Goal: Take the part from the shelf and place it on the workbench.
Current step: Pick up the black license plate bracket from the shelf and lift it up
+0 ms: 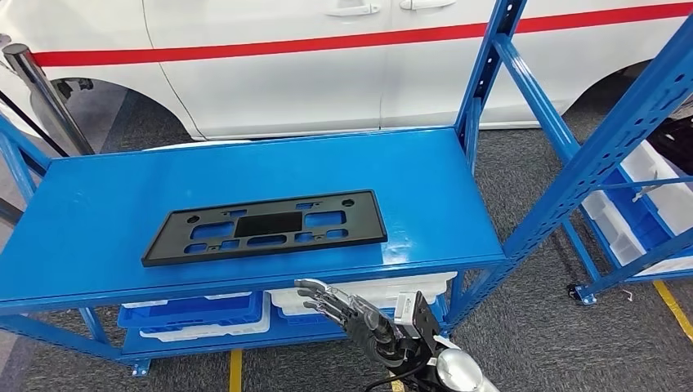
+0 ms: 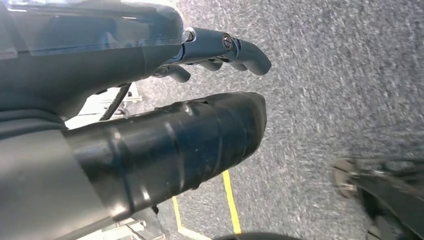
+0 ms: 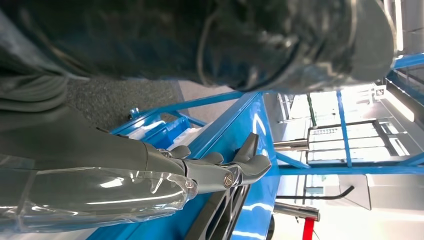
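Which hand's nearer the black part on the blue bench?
Right. The right hand sits just below the workbench's front edge, fingers apart, near the black part but not touching it. The left hand hangs over grey carpet, empty, away from the bench.

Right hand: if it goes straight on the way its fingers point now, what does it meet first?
Probably the front edge of the blue table. The right hand is open, just below and in front of it; the black part lies beyond. Depth is unclear.
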Available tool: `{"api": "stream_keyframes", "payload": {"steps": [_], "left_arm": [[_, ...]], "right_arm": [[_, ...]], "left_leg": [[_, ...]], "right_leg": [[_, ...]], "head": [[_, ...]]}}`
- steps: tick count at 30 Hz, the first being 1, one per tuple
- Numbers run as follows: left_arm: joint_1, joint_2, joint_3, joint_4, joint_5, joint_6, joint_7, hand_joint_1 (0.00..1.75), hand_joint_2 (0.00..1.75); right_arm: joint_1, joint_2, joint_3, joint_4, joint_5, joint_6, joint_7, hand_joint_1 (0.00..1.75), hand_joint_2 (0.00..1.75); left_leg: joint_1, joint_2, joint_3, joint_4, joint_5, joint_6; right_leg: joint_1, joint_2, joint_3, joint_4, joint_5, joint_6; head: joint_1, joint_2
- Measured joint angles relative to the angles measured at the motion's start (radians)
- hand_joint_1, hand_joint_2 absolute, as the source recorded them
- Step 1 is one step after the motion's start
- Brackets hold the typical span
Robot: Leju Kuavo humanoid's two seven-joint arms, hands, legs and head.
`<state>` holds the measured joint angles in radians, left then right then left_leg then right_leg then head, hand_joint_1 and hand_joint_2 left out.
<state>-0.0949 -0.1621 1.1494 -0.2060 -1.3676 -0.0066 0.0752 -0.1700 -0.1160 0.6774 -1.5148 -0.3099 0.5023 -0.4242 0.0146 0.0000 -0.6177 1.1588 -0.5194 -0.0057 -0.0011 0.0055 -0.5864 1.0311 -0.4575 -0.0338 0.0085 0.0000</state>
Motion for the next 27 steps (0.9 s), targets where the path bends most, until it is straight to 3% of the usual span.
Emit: {"api": "stream_keyframes", "payload": {"steps": [1,3,5,7,8,11,12,13,14,16,18,21,23,26,27], "left_arm": [[0.0,0.001,0.0,0.0,0.0,0.0,0.0,0.0,0.0],[-0.002,0.002,0.0,0.0,0.0,0.0,0.0,0.0,0.0],[-0.003,0.002,0.0,0.0,0.0,0.0,-0.001,0.0,0.0],[-0.002,0.0,0.0,0.0,0.0,0.0,0.0,0.0,0.0],[-0.002,0.0,0.0,0.0,0.0,0.0,0.0,0.0,0.0],[-0.002,0.0,0.0,0.0,-0.001,-0.002,0.0,0.0,0.0],[-0.002,0.0,0.0,0.0,-0.001,-0.003,0.0,0.0,0.0],[-0.001,0.0,0.0,0.0,-0.001,-0.003,0.0,0.0,0.0],[-0.001,0.0,0.0,0.0,-0.002,-0.004,0.0,0.0,0.0],[-0.002,0.0,0.0,0.0,-0.002,-0.005,0.0,0.0,0.0],[-0.002,-0.001,0.0,0.0,-0.001,-0.005,0.0,0.0,0.0],[-0.002,-0.001,0.0,0.0,0.002,-0.003,0.0,0.0,0.0],[-0.002,-0.001,0.0,0.0,0.002,-0.002,0.0,0.0,0.0],[0.0,-0.001,0.0,0.0,0.004,-0.001,0.004,0.0,0.0],[0.001,-0.001,0.0,0.0,0.004,-0.001,0.004,0.0,0.0]], "right_arm": [[0.0,0.0,0.001,0.0,0.0,0.0,0.0,0.0,0.0],[-0.001,0.0,0.002,0.0,-0.002,0.0,0.0,0.0,0.87],[-0.001,0.0,0.002,0.0,-0.002,0.0,0.0,0.0,1.75],[-0.002,0.0,0.003,-0.001,-0.001,0.0,0.0,0.0,1.75],[-0.003,0.0,0.003,-0.002,0.001,-0.001,0.001,0.0,1.75],[-0.006,-0.001,0.004,-0.001,0.008,-0.005,0.007,0.0,1.75],[-0.008,-0.001,0.005,-0.001,0.01,-0.007,0.008,0.0,1.75],[-0.011,-0.001,0.007,-0.001,0.013,-0.008,0.009,0.0,1.75],[-0.019,-0.001,0.009,0.0,0.017,-0.011,0.01,0.0,1.75],[-0.042,-0.001,0.013,-0.001,0.041,-0.033,0.012,0.0,1.75],[-0.069,-0.001,0.019,-0.003,0.115,-0.101,0.018,0.0,1.75],[-0.098,0.0,0.029,-0.007,0.223,-0.198,0.028,0.0,1.75],[-0.111,0.002,0.034,-0.01,0.269,-0.234,0.032,0.0,1.75],[-0.122,0.009,0.054,-0.01,0.424,-0.343,0.06,0.0,1.75],[-0.124,0.012,0.063,-0.008,0.476,-0.379,0.07,0.0,1.75]], "left_leg": [[-0.003,0.0,0.028,-0.065,0.028,0.007],[-0.01,0.0,0.057,-0.135,0.049,0.017],[-0.011,-0.001,0.06,-0.143,0.05,0.024],[-0.006,0.0,0.065,-0.154,0.058,0.034],[-0.003,0.002,0.067,-0.159,0.062,0.039],[-0.002,0.004,0.066,-0.162,0.063,0.046],[-0.003,0.004,0.066,-0.161,0.063,0.046],[-0.002,0.004,0.067,-0.161,0.063,0.045],[-0.002,0.003,0.068,-0.16,0.062,0.044],[-0.003,0.003,0.069,-0.154,0.057,0.037],[-0.006,0.003,0.066,-0.147,0.052,0.026],[-0.003,0.003,0.064,-0.146,0.051,0.007],[0.0,0.003,0.05,-0.11,0.025,-0.003],[0.001,0.002,-0.036,0.068,-0.061,-0.013],[0.002,0.002,-0.062,0.117,-0.074,-0.015]], "right_leg": [[0.002,0.0,0.003,0.001,-0.002,0.002],[0.004,0.0,0.003,0.002,-0.004,0.01],[0.003,0.0,0.003,-0.001,-0.002,0.021],[0.003,-0.001,-0.001,0.015,-0.014,0.032],[0.002,-0.001,-0.015,0.047,-0.036,0.036],[-0.007,-0.001,-0.101,0.226,-0.122,0.047],[-0.01,-0.001,-0.12,0.265,-0.13,0.051],[-0.013,-0.002,-0.123,0.267,-0.118,0.053],[-0.016,-0.002,-0.105,0.229,-0.089,0.055],[-0.019,-0.004,-0.039,0.095,-0.026,0.054],[-0.016,-0.004,-0.001,0.013,-0.003,0.047],[-0.012,-0.003,0.001,-0.001,-0.002,0.031],[-0.014,-0.004,0.005,-0.009,0.002,0.017],[-0.013,-0.007,0.006,-0.011,0.003,0.006],[-0.012,-0.007,0.006,-0.01,0.002,0.005]], "head": [[0.0,0.0],[0.0,0.0],[0.0,0.0],[0.001,0.0],[0.001,0.0],[0.001,0.0],[0.001,0.0],[0.001,0.0],[0.001,0.0],[0.001,0.0],[0.001,0.0],[0.001,0.0],[0.001,0.0],[0.0,0.0],[0.0,0.0]]}}
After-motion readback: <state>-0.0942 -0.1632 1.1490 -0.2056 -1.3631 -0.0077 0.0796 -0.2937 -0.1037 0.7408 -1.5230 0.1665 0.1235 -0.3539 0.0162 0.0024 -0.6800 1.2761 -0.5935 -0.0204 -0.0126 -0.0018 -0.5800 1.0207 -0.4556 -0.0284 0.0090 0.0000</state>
